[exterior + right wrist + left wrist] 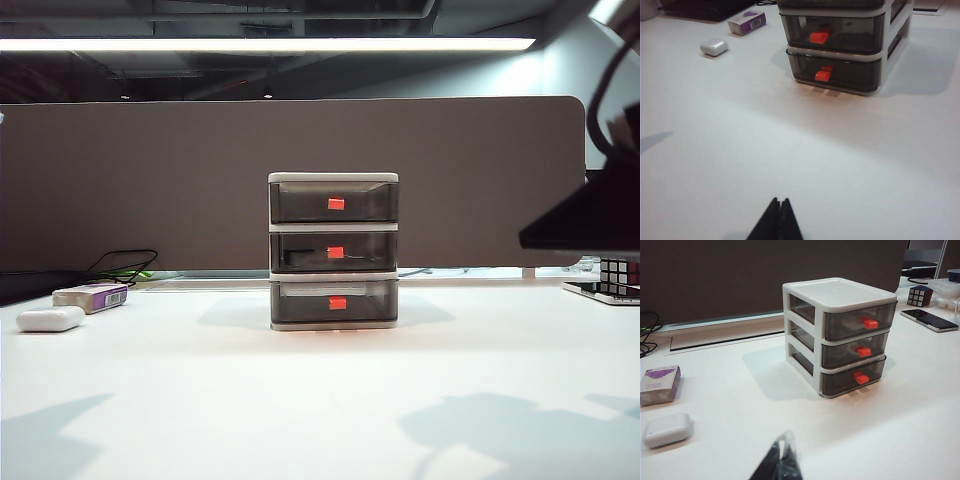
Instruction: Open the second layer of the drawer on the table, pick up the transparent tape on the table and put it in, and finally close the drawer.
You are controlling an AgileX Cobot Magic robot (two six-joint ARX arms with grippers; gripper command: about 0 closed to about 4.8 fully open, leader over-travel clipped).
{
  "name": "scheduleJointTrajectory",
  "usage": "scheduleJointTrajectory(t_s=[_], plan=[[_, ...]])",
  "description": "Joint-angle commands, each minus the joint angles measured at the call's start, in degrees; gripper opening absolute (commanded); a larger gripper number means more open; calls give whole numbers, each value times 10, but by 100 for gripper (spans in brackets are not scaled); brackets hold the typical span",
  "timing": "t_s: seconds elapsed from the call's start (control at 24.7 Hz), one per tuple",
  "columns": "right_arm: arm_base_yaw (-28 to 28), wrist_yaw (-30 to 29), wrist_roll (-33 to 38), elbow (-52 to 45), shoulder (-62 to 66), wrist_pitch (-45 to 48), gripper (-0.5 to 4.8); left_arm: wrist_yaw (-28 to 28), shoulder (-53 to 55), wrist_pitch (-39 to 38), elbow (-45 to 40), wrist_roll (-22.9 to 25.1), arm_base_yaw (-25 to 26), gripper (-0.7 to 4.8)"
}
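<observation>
Exterior view: drawer (333,250) shut, all tiers pushed in, mid worktop (320,400). Something pale inside the second layer (333,251), maybe the tape; hard to tell. White case (50,319) and purple box (91,296) far left, out of the way.

Left wrist view: left gripper (782,460) pinched shut, holding nothing, well away from drawer.

Right wrist view: right gripper (779,220) closed tight, empty, well back. Best now: keep clear, no bumping.

Both hands (780,462) (777,220) end in black pointed fingertips
</observation>
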Motion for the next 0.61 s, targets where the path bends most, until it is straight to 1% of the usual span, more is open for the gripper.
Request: scheduleJointTrajectory(t_s=[0.04,0.2,0.32,0.4,0.53,0.57,0.61], plan=[[0,1,6,-19,-21,35,-5,3,0,23,-13,3,1,-5],[-2,12,7,-21,-44,13,-5,2,0,25,-30,3,1,-5],[-19,12,2,-21,-65,13,-5,-33,0,13,-35,11,1,-5],[-38,9,1,-21,-81,6,-5,-38,0,17,-35,21,2,-5],[-78,-13,-2,-21,-104,-18,-5,-36,0,18,-35,36,3,-5],[-108,-33,-5,-21,-120,-36,-5,-32,0,17,-35,50,5,-5],[-123,-42,-8,-21,-128,-43,-5,-32,0,17,-35,52,9,-5]])
